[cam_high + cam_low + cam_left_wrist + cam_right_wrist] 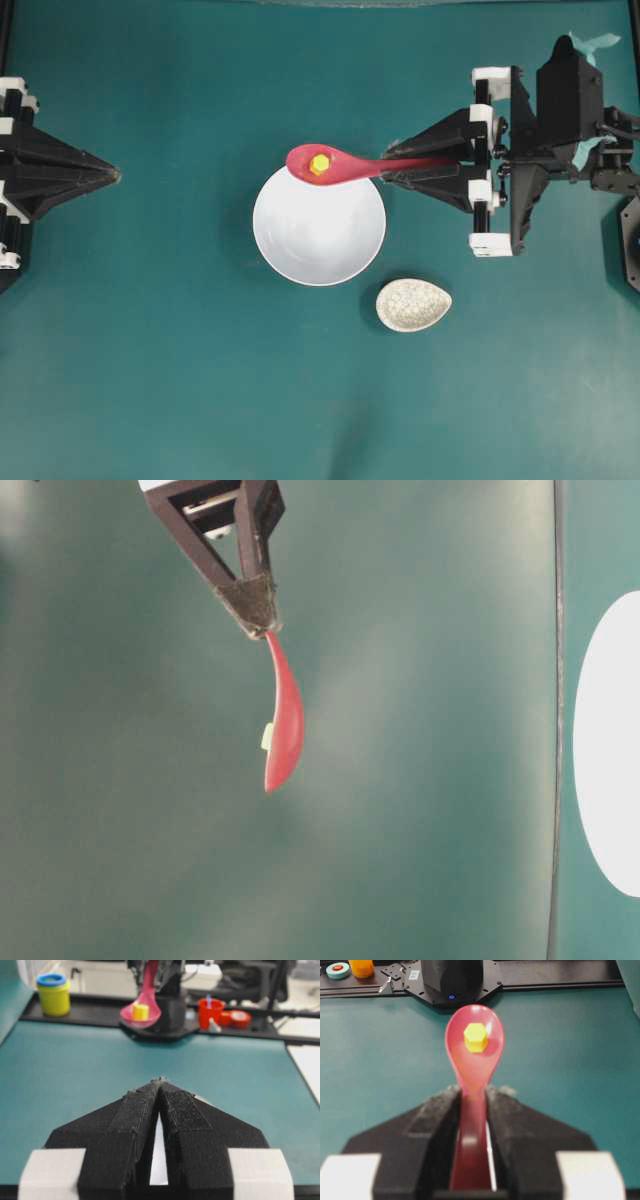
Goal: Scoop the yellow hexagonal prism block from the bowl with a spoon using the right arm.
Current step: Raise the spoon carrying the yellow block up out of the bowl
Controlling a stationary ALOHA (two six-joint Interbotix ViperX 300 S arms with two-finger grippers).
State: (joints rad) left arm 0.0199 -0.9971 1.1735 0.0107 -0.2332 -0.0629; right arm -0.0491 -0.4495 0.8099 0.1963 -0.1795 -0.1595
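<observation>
Right claw (472, 1110) clenched on the spoon (474, 1055) handle, both pads pressed against the handle's sides, handle running back between them. Spoon is level, scoop out ahead of the claw tips, hollow side up. The yellow hexagonal prism block (476, 1037) sits in the scoop, flat face up, slightly toward the far end of the hollow. Past the scoop in the right wrist view: teal surface (570, 1050), then the black base of the other arm (452, 980) at the far edge. Overhead: right arm (560, 130) reaches in from the right, spoon held out leftward, scoop over the top rim of the bowl (319, 228), block in the scoop rather than in the bowl; bowl interior shows plain white. A small speckled oval spoon rest (413, 304) lies on the surface just below and to the right of the bowl, apart from it. Table-level view shows the spoon clear of the surface, gripped at the handle end, with the block showing as a pale bump on the scoop's edge. Left claw (160, 1087) is clenched, tips meeting with nothing between them; in the overhead it sits at the left edge, well apart from the bowl. From the left wrist view the spoon and block show far ahead across the surface, with a yellow jar with a blue lid (53, 994) and a red cup (210, 1011) on the far side.
</observation>
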